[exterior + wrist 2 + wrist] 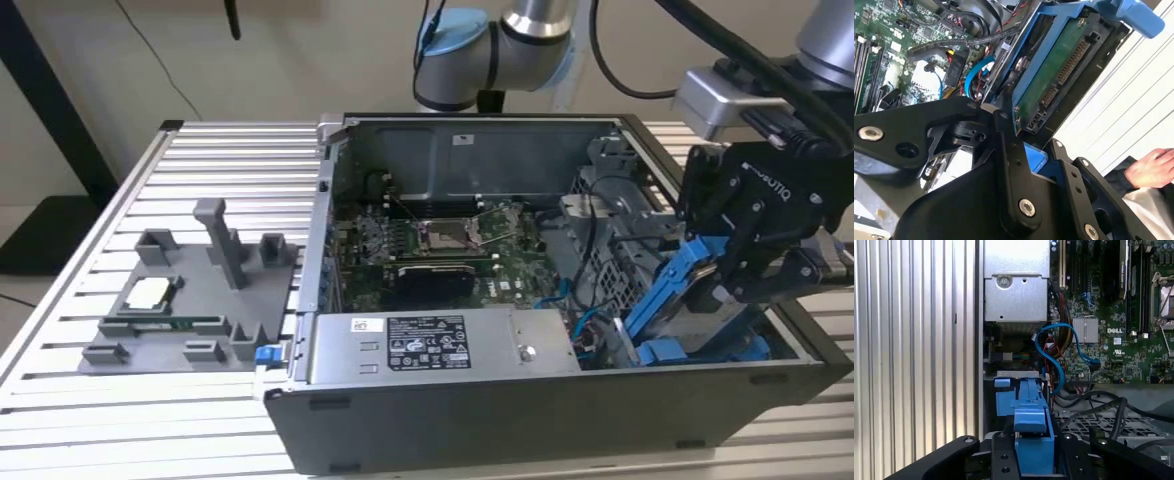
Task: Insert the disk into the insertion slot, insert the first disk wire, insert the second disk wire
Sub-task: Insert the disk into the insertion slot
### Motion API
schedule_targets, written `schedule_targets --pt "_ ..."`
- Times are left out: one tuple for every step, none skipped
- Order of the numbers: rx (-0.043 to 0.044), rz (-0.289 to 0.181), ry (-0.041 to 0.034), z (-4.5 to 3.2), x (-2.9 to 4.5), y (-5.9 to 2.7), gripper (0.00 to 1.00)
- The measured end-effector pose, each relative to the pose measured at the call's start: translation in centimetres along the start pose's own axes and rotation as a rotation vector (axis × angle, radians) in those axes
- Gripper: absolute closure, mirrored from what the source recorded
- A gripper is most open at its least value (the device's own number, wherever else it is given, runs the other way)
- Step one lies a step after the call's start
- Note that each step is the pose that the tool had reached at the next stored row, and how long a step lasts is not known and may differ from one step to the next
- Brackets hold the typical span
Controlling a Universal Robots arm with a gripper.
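Blue plastic frames the disk [663,305], which in the exterior view stands tilted at the computer case's [534,425] end toward the exterior view's right, its lower end at the insertion slot [727,345]. Black fingers [737,262] clamp its upper part. The case sits on a ribbed metal counter [200,160].

In the second wrist view the fingers [1010,150] grip the disk [1054,75], its green circuit board showing. A person's hand [1150,167] lies beyond them.

In the first wrist view the disk [1029,425] sits between the fingers [1002,452], near a blue cable [1054,340] and the motherboard [1114,345].
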State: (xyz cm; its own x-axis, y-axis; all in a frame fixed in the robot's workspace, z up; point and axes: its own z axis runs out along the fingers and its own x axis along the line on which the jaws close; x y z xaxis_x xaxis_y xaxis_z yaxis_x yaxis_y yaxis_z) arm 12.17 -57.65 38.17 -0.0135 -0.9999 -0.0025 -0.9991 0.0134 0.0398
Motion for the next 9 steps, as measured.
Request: schedule_targets --pt "0.0 0.0 0.0001 0.0 0.0 0.0 0.6" --pt "0.0 0.0 -0.0001 0.0 0.0 0.0 0.6" --pt "0.0 0.0 -0.0009 0.01 -0.01 0.04 0.6" --pt "0.0 0.0 -0.0035 0.01 -0.02 0.08 0.6" --pt "-0.0001 0.0 -0.0068 0.01 -0.03 0.14 0.6" --pt "-0.0001 0.0 -0.0116 0.01 -0.05 0.21 0.6" --pt "-0.0002 0.0 -0.0169 0.01 -0.07 0.3 0.6" --pt "-0.0002 0.0 -0.023 0.02 -0.09 0.4 0.6" --pt "-0.0003 0.0 -0.0291 0.02 -0.1 0.48 0.6"
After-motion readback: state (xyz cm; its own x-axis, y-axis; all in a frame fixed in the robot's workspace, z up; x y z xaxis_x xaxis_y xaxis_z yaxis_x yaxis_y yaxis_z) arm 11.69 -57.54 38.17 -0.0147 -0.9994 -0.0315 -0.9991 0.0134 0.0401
